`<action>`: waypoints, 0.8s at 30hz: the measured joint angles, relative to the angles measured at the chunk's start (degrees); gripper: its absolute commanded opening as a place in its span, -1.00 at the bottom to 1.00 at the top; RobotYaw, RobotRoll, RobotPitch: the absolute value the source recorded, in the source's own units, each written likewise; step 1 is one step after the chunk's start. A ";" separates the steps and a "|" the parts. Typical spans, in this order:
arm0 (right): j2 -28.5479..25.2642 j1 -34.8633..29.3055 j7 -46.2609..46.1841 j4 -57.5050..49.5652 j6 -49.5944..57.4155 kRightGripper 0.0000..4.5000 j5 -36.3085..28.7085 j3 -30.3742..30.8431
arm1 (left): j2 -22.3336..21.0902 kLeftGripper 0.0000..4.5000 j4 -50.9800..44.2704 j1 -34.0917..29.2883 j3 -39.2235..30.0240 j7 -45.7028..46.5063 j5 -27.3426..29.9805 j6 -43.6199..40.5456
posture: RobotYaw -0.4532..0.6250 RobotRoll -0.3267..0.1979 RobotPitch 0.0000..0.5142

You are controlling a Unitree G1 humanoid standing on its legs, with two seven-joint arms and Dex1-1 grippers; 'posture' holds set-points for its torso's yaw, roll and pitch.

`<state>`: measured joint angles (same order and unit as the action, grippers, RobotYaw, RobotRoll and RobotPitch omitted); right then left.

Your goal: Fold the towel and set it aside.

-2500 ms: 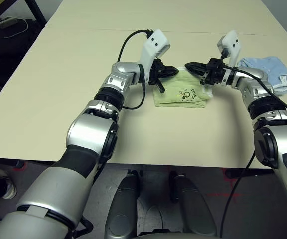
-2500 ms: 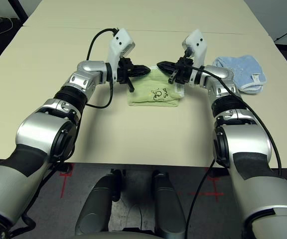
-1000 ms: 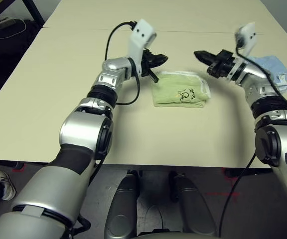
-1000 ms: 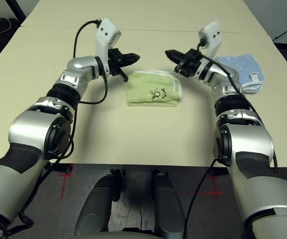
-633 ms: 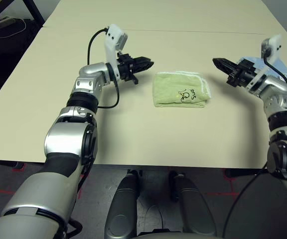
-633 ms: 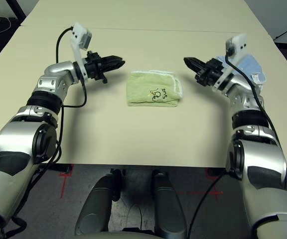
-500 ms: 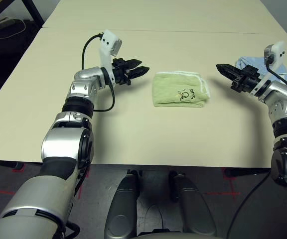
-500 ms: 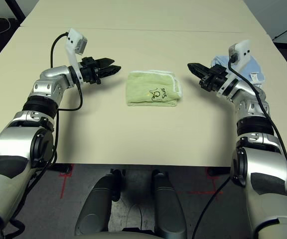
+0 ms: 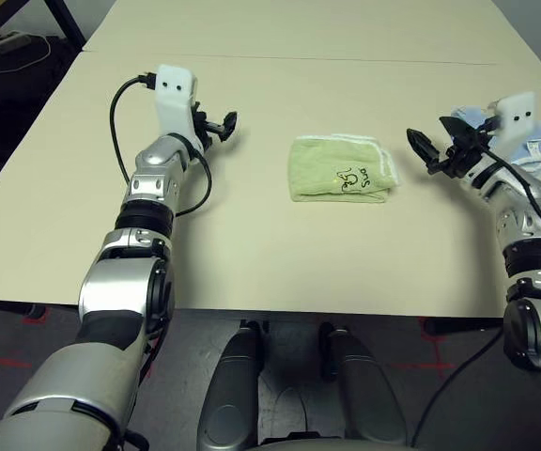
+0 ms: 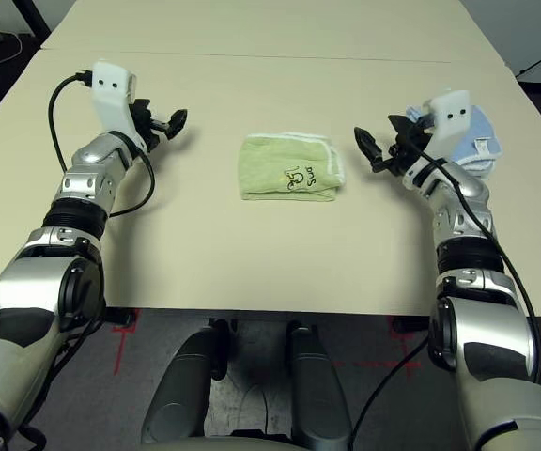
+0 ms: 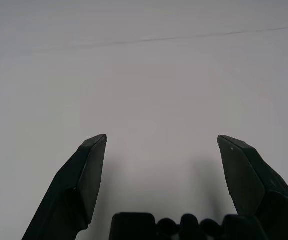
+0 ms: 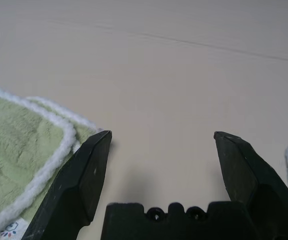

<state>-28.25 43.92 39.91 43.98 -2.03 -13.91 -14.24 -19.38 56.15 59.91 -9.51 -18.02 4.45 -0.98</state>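
Observation:
The light green towel lies folded in a small rectangle at the table's middle, white edging along its far side and a dark mark on top. My left gripper hangs open well to the left of it, over bare table, with nothing between its fingers. My right gripper stands open a little to the right of the towel, apart from it. The right wrist view shows the towel's white-edged corner beside one finger.
A smaller light blue cloth lies crumpled at the right, just behind my right wrist. A seam crosses the tan table farther back. Dark floor with cables lies past the table's far left corner.
Both grippers have let go, opened wide and drawn away from the towel, the left far out to the left, the right to the right. The towel has stayed folded in place.

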 measured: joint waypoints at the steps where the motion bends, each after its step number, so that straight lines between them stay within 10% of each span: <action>1: 0.00 -0.22 0.04 -0.76 0.45 0.99 -0.35 -0.02 | 0.17 1.00 -0.92 -0.66 -0.25 0.01 0.27 -0.07 | -0.09 0.25 -0.25; 6: -0.34 -0.90 0.63 -2.31 1.94 0.99 -1.76 -0.09 | 0.45 1.00 -7.94 -4.87 -1.47 -6.81 5.14 -3.48 | -0.09 0.25 -0.25; 17: -1.65 -1.15 3.93 -2.37 2.52 0.99 -2.64 -0.08 | -7.03 1.00 -19.59 -6.60 4.96 -35.99 16.80 -40.24 | -0.08 0.25 -0.23; 24: -5.31 -2.78 22.87 -3.48 -1.60 0.99 -4.81 3.00 | -7.14 1.00 -12.54 -0.44 9.03 -41.01 14.28 -39.12 | -0.08 0.25 -0.22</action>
<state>-33.57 41.14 62.78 40.50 -3.63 -18.72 -11.24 -26.52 43.61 59.47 -0.48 -59.03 18.72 -40.10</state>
